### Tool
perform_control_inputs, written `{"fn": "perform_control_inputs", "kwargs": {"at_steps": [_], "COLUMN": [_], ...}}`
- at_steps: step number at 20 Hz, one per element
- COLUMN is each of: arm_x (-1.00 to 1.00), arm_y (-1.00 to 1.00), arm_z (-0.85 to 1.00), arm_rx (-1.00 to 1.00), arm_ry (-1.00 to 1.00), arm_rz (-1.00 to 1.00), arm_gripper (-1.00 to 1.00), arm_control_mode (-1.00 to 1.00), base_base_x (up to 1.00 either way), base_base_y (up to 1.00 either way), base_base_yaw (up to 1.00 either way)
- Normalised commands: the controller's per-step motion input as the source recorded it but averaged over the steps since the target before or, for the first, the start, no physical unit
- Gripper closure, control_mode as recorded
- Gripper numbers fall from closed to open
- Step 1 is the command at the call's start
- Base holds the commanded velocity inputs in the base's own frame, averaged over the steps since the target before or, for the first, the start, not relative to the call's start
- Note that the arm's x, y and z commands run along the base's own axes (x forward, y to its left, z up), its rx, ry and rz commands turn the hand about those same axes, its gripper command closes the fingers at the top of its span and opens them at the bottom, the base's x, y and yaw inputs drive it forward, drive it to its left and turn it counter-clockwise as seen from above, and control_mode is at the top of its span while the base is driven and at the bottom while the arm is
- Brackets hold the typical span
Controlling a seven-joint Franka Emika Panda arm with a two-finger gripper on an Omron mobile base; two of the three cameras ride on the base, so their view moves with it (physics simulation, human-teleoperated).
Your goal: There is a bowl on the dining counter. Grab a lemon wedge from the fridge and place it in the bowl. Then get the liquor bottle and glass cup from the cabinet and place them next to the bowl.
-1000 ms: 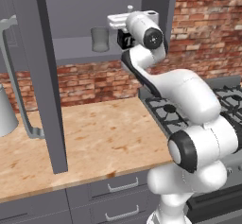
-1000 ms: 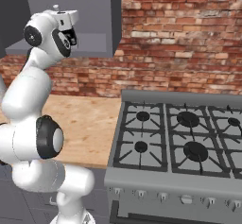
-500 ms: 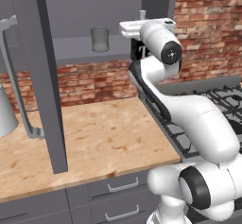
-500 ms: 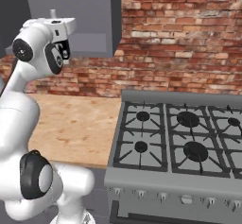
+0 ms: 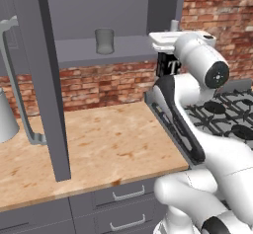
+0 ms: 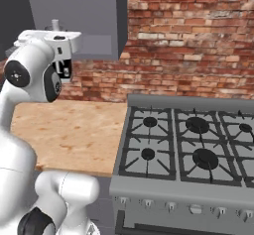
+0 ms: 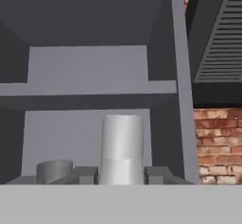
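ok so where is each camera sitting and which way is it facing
Left base view: behind the arm's left, facing forward and down over counter and open cabinet; arm rises lower right.
Right base view: behind its right, facing stove; arm rises lower left.
Hand view: on the hand, facing into the cabinet; end effector tips at bottom, around the liquor bottle.
Shared: both base views show the counter; left base and hand views the glass cup.

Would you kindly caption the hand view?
Gripper holds the liquor bottle before the open cabinet, glass cup on its shelf.

A grey cabinet shelf (image 5: 123,48) carries an upright glass cup (image 5: 104,41); the wooden counter (image 5: 104,149) lies below.
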Motion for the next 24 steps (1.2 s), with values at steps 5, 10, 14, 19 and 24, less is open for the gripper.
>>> {"fn": "perform_control_inputs", "kwargs": {"at_steps": [5,10,14,19,24], "arm_x": [-0.84,-0.73,-0.64,-0.16,0.00], "arm_y": [-0.22,-0.20,-0.21,-0.07,0.00], "arm_z": [0.03,0.00,-0.20,-0.13,0.00], "arm_rx": [0.07,0.04,0.00,0.00,0.00], "arm_ry": [0.18,0.24,0.23,0.06,0.00], "arm_rz": [0.00,0.00,0.00,0.00,0.00], "arm_gripper": [1.00,1.00,1.00,1.00,1.00], "arm_control_mode": [-1.00,-1.00,-1.00,-1.00,-1.00], "base_base_x": [0.00,0.00,0.00,0.00,0.00], "base_base_y": [0.00,0.00,0.00,0.00,0.00], "base_base_yaw": [0.00,0.00,0.00,0.00,0.00]}}
